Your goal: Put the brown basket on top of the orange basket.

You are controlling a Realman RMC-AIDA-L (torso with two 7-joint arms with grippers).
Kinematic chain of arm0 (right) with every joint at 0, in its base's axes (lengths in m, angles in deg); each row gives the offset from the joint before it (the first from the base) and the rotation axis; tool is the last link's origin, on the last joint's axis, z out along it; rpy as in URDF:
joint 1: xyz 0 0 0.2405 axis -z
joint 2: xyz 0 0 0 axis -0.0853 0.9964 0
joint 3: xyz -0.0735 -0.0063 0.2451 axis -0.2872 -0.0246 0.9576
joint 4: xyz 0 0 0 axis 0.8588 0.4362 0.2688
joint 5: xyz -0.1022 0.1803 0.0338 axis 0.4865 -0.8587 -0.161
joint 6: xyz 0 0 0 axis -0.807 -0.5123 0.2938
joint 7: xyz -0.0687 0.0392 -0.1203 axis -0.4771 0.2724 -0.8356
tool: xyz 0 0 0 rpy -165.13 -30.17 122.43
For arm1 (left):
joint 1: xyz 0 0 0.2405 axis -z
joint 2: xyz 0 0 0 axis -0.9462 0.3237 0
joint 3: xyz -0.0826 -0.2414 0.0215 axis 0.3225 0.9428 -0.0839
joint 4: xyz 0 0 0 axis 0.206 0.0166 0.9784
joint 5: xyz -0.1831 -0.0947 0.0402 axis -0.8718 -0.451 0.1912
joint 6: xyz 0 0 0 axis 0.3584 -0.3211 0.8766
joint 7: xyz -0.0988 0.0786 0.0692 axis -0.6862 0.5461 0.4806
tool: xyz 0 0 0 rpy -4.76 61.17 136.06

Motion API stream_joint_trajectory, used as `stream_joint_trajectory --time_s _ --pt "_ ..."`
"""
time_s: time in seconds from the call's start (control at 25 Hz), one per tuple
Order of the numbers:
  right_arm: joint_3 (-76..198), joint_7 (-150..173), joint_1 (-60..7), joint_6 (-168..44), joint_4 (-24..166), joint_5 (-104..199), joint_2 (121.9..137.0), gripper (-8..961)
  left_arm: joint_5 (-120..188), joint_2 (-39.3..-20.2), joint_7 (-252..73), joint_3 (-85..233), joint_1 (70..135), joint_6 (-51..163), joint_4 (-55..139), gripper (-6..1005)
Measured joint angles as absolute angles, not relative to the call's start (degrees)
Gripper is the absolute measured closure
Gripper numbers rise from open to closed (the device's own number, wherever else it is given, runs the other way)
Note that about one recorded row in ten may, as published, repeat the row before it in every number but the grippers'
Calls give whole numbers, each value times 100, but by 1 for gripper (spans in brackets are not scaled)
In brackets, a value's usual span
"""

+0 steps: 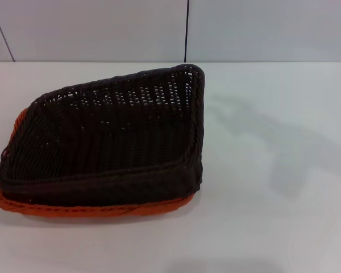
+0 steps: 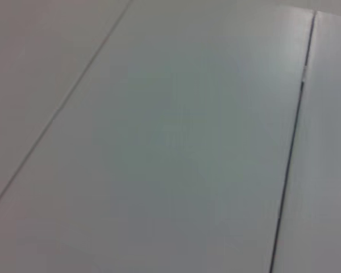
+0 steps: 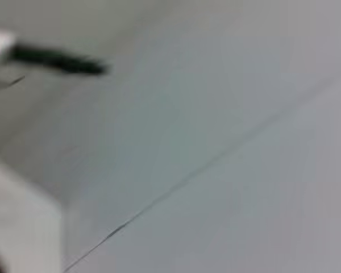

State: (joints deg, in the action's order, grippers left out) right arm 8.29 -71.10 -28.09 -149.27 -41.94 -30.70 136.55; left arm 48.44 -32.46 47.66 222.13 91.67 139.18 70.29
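From the head camera I see the brown basket [image 1: 111, 136] sitting on top of the orange basket [image 1: 74, 209], on the left half of the white table [image 1: 273, 170]. The two are not squared up: the brown one is turned a little, so its far right corner sticks up and out toward the back wall, while the orange one shows only as a strip of braided rim along the near edge and a sliver at the far left side. The brown basket looks nested into the orange one at the near side, with its near rim lying just above the orange rim; whether it sits flat or slightly tilted I cannot say for sure, though the far right corner seems higher. A soft shadow falls across the table to the right of the baskets. Neither arm appears in the head camera. My left wrist camera shows only pale flat panels with thin dark seams, and my right wrist camera shows a similar pale surface with a seam, a blurred dark bar with a green light near one corner and a white block at another. The left gripper is not in sight, so I cannot tell whether it is released or clenched; the right one is partly open.
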Motion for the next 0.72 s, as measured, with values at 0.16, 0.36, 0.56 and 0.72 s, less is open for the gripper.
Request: stream_joint_trajectory --time_s 0.16,0.36,0.56,0.72 --pt "1140 -6726 -2642 -14482 -4043 -3411 13634 610 4854 -3253 4790 22114 9138 13791 7140 549" --pt "1352 -6715 -2318 -13738 -3769 -3700 13617 611 4855 -3258 4803 22077 9131 13757 7180 549" --pt "1483 -6575 -2100 -12697 -3359 -3754 13611 611 4855 -3252 4802 22072 9102 13687 7178 549" --pt "1446 -6113 -1906 -11738 -2551 -3654 13609 611 4857 -3242 4804 22064 9067 13633 7190 549"
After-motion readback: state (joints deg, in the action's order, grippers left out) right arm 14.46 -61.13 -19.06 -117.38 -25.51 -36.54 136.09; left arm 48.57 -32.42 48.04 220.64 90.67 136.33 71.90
